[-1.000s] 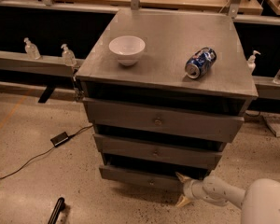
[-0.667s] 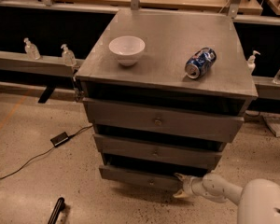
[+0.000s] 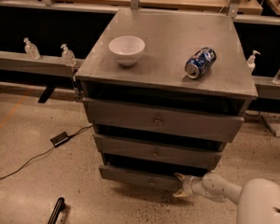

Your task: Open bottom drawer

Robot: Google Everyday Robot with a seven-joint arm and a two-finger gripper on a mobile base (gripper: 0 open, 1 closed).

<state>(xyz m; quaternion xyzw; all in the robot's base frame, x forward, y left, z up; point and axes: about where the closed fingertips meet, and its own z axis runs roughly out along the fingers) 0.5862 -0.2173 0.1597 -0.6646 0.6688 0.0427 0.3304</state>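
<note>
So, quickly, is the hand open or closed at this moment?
The hand, low at the right end of the bottom drawer: partly open.

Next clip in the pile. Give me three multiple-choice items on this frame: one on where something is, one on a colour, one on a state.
1. Where is the gripper?
A. On the cabinet top.
B. Low, at the right end of the bottom drawer front.
C. Out of view.

2. What colour is the bowl?
A. White.
B. Red.
C. Black.

3. How is the can placed?
A. Upright.
B. Inside the bowl.
C. On its side.

Answers: 1 B, the gripper sits against the lowest front, near the floor. 2 A, the bowl is plain white against the grey top. 3 C, the can lies flat on the cabinet top with its round end facing forward, right of the bowl.
</note>
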